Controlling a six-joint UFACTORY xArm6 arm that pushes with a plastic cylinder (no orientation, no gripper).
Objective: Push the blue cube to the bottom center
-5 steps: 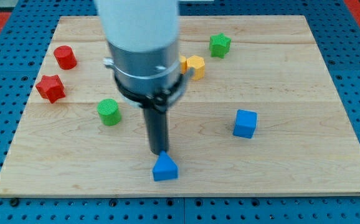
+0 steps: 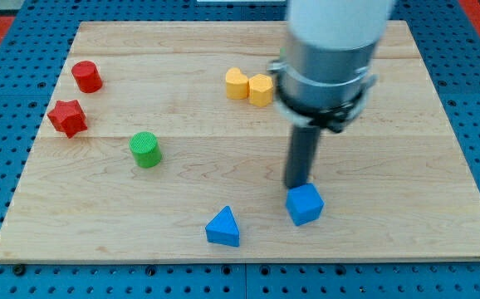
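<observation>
One block matters for this step: the blue cube (image 2: 305, 204), which sits just below my tip (image 2: 296, 188) and looks to be touching it, on the side toward the view's bottom. My tip is a bare rod with nothing to open or close, so it holds nothing and can only press against the cube's sides. By my reading the push is under way, with the cube low on the wooden board (image 2: 406, 166) but right of the middle of the bottom edge. A blue triangular block (image 2: 223, 227) lies to my tip's lower left, near the spot the cube is meant for. The next move probably calls for shifting my tip round to the cube's right side and pushing it leftward, stopping before it knocks into the triangular block. Well away to the upper left sit two yellow blocks (image 2: 249, 86), a green cylinder (image 2: 145, 149), a red star-like block (image 2: 66, 117) and a red cylinder (image 2: 86, 76).
</observation>
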